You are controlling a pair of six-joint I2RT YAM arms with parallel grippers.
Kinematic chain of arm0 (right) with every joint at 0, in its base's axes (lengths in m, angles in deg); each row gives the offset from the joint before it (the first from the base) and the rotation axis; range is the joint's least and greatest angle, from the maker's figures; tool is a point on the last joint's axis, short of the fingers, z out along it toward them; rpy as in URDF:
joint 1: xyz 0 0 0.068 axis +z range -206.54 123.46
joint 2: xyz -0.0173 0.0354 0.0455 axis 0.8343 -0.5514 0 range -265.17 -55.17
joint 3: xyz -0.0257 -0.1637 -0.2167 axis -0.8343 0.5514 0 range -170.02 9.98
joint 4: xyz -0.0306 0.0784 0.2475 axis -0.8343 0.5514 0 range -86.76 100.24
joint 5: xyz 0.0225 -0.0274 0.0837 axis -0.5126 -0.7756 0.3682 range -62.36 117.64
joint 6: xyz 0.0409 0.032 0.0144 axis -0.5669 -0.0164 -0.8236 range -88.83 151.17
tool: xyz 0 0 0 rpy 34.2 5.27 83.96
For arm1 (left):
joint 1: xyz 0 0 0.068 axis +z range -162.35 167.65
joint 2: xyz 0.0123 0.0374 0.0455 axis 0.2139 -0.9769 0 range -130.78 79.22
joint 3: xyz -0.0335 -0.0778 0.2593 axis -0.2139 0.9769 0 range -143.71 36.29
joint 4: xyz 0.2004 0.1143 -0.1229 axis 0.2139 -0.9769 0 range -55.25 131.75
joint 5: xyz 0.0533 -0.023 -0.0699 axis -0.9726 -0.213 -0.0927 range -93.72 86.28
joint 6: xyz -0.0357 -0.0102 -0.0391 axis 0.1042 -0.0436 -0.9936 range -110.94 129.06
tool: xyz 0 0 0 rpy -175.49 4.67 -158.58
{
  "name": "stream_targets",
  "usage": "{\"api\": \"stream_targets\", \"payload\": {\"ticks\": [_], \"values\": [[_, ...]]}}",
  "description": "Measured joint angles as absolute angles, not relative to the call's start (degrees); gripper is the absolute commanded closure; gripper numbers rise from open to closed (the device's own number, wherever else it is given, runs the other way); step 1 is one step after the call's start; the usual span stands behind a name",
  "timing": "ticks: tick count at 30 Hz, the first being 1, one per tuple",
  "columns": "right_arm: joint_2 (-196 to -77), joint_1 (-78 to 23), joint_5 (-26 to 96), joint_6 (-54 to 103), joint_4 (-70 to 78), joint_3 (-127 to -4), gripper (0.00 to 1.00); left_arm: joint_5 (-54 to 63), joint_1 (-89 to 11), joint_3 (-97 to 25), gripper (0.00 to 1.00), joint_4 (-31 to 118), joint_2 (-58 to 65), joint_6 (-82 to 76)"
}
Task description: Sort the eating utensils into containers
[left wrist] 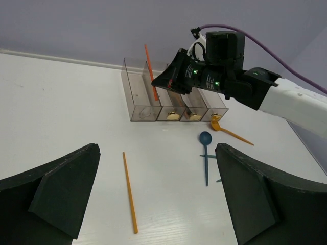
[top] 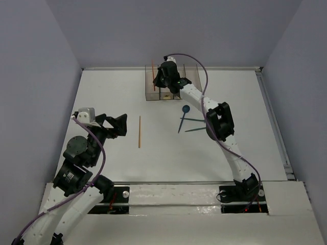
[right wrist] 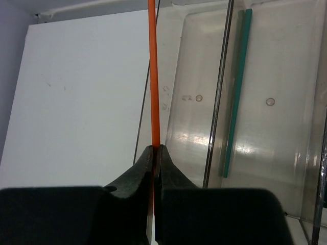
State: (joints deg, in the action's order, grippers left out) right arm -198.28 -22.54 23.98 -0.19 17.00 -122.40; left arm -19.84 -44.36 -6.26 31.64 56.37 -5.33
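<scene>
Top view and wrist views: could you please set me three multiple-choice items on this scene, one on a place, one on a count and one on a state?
1. Where does the loose orange chopstick lie? A on the table before the left pincer; B inside a bin; C off the table edge.
2. How many compartments has the bin row? A two; B four; C six.
3. How is the right pincer? A wide open; B shut on an orange-red chopstick; C shut on nothing.
Key: 1 A, it lies on bare table; 2 B, four front walls show; 3 B, its fingers pinch the stick.
</scene>
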Motion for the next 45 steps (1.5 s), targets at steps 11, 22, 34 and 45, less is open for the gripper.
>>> {"api": "stream_targets", "payload": {"ticks": [11, 22, 34, 45], "values": [[-199.9, -22.8, 26.1, -1.8, 17.6, -124.1, 0.36, -19.8, -43.7, -6.3, 0.01, 31.6, 54.9, -5.2], [-171.8, -15.2, 23.9, 2.3, 10.7, -84.7, 0.31, -20.0, -42.7, -6.3, 0.01, 31.6, 53.3, -4.9], [-175.6, 2.3, 14.4, 2.9, 15.1, -79.3, 0.35, -19.6, -40.7, -6.3, 0.01, 31.6, 52.0, -4.9], [-184.8, 4.6, 8.4, 3.6, 21.9, -89.3, 0.56, -18.7, -40.7, -6.3, 0.01, 31.6, 52.1, -4.9]]}}
